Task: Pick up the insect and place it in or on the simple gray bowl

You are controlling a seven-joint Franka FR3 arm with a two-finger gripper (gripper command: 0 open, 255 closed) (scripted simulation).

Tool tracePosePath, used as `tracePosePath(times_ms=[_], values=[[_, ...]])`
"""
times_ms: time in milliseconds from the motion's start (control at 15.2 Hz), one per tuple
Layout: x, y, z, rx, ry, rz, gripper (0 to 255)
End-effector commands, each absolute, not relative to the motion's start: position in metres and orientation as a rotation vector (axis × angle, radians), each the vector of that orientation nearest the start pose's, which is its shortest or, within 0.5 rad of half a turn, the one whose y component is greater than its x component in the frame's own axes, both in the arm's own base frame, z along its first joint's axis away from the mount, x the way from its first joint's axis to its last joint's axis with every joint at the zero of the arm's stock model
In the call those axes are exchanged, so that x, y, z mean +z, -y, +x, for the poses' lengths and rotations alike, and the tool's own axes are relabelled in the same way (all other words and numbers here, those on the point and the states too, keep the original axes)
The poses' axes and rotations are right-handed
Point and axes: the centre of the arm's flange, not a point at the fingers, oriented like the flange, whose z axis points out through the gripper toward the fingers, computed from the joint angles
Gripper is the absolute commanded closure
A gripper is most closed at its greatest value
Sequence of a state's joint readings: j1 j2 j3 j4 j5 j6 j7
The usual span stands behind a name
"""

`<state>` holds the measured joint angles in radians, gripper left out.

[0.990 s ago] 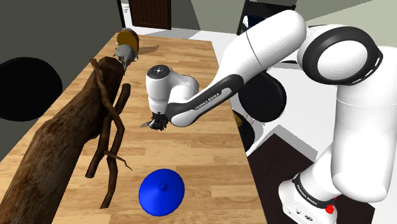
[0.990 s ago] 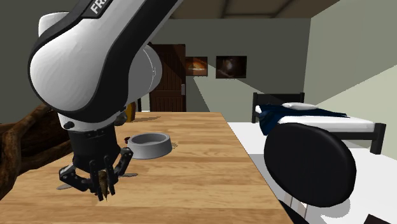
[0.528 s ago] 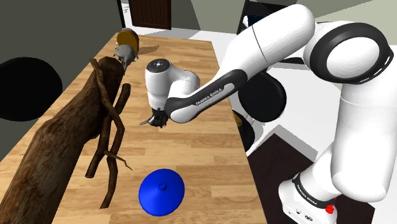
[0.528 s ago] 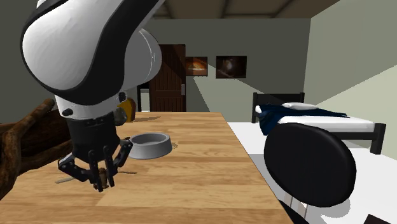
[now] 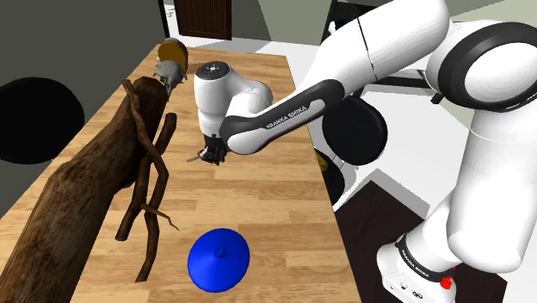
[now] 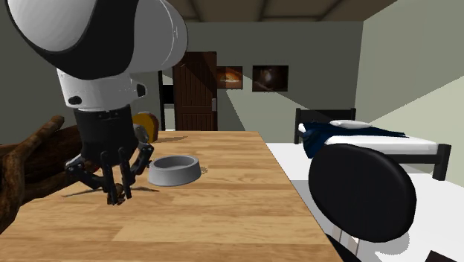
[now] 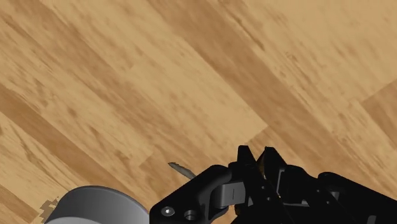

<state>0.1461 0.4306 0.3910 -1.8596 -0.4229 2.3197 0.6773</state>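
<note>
My black gripper point(image 5: 209, 155) hangs above the wooden table point(image 5: 258, 198), shut on the insect point(image 5: 199, 158), a small dark thing with thin splayed legs. In the second exterior view the insect's legs point(image 6: 142, 158) spread out around the gripper point(image 6: 115, 195), which hovers clear of the tabletop. The simple gray bowl point(image 6: 175, 170) stands on the table just beyond the gripper in that view. It is hidden behind the arm in the shoulder view point(image 5: 169, 75). In the wrist view the gripper point(image 7: 259, 164) clasps the insect point(image 7: 181, 169), with the bowl's rim point(image 7: 95, 203) close beside it.
A big brown log with branches point(image 5: 86, 181) lies along the shoulder view's left side of the table. A blue round lid point(image 5: 219, 256) rests near the front. An orange object point(image 5: 175, 52) stands behind the bowl. A black chair point(image 6: 361, 190) stands off the table's edge.
The gripper, still holding the insect, has risen mostly straight up from the table.
</note>
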Motion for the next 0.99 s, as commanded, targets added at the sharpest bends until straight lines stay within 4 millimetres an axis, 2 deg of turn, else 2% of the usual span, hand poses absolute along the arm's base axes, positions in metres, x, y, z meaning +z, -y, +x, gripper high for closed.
tracePosePath(times_ms=[0, 594, 924], values=[[0.320, -0.308, 0.566, -0.248, 0.161, -3.216, 255], [0.366, -0.308, 0.566, -0.248, 0.161, -3.216, 255], [0.367, -0.266, 0.617, -0.248, 0.161, -3.216, 255]])
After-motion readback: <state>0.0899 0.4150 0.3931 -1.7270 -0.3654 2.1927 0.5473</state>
